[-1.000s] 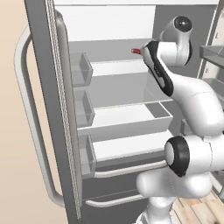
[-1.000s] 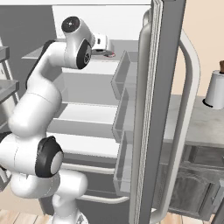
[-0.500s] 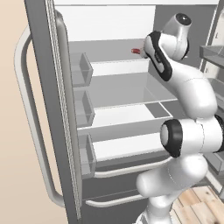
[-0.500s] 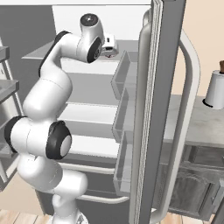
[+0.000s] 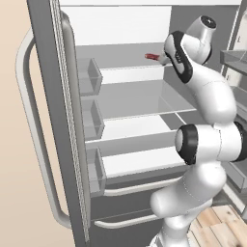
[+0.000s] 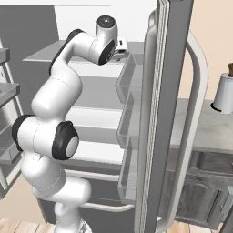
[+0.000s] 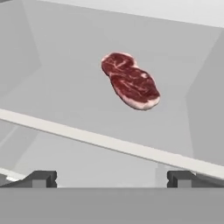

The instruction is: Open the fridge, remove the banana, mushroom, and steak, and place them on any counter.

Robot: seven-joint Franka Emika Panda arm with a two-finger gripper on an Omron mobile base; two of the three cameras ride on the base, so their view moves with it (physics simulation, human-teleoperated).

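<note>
The fridge (image 5: pixel 67 120) stands open, its white shelves bare in front. On the top shelf lies the steak (image 7: pixel 131 82), a flat red piece with pale marbling, also seen as a small red patch, the steak (image 5: pixel 152 56). My gripper (image 7: pixel 111 179) hovers open just in front of that shelf's edge, aimed at the steak, with nothing between its fingertips (image 7: pixel 41 178). The steak lies a short way beyond the tips, untouched. The banana and the mushroom are out of view. The counter (image 6: pixel 205 129) is to the right of the fridge.
The open left door (image 5: pixel 43 144) with its pale handle and door bins flanks the arm on one side. The right door (image 6: pixel 170 113) stands edge-on on the other. A white roll-like object (image 6: pixel 225 93) stands on the counter. Grey cabinet doors (image 6: pixel 200 200) sit below it.
The arm has swung up and in toward the top shelf, bringing the hand closer to the steak. The jaws stayed open; the steak has not moved.
</note>
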